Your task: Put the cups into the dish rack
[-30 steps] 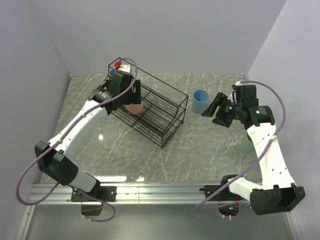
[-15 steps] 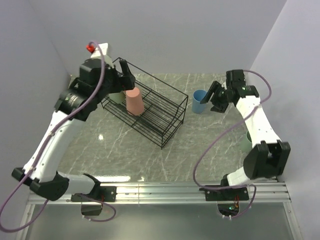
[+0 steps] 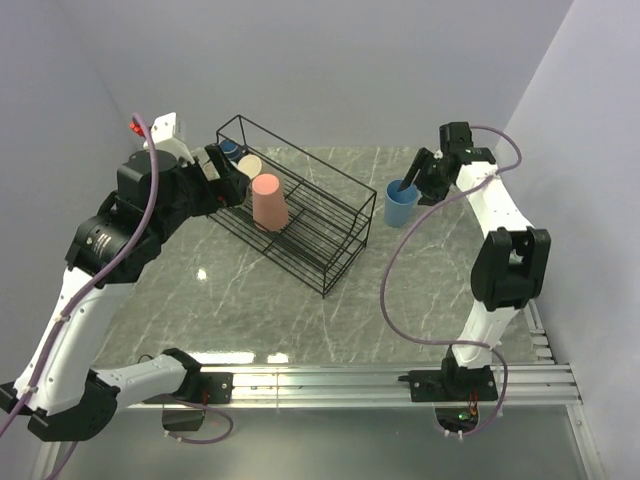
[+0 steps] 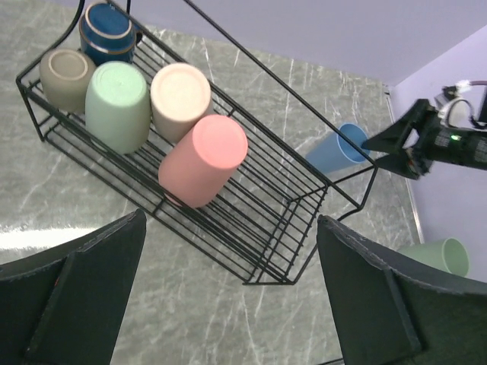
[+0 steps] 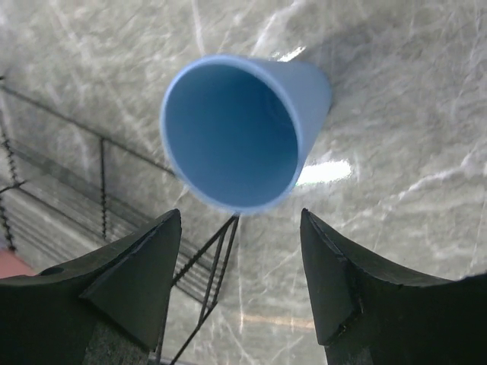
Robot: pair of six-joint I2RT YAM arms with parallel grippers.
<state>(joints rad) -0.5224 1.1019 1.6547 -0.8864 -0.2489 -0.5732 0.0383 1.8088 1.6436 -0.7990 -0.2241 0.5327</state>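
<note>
The black wire dish rack (image 3: pixel 330 225) lies on the marble table, also in the left wrist view (image 4: pixel 304 220). In it stand a salmon-pink cup (image 4: pixel 204 158), a beige cup (image 4: pixel 181 91), a pale-green tumbler (image 4: pixel 118 103), a tan mug (image 4: pixel 67 76) and a navy mug (image 4: pixel 106 30), all upside down but the navy one. My left gripper (image 3: pixel 228 180) hangs open and empty above the rack's left end (image 4: pixel 232 304). A blue cup (image 3: pixel 401 203) stands upright on the table right of the rack. My right gripper (image 5: pixel 240 258) is open just above and beside the blue cup (image 5: pixel 236 129).
A second pale-green tumbler (image 4: pixel 437 257) stands on the table at the far right, near the wall. The rack's right corner (image 5: pixel 221 258) sits close beside the blue cup. Walls close in the table on the left, back and right.
My left arm has let go of the pink cup in the rack and lifted back to the left. My right arm has swung in toward the blue cup.
</note>
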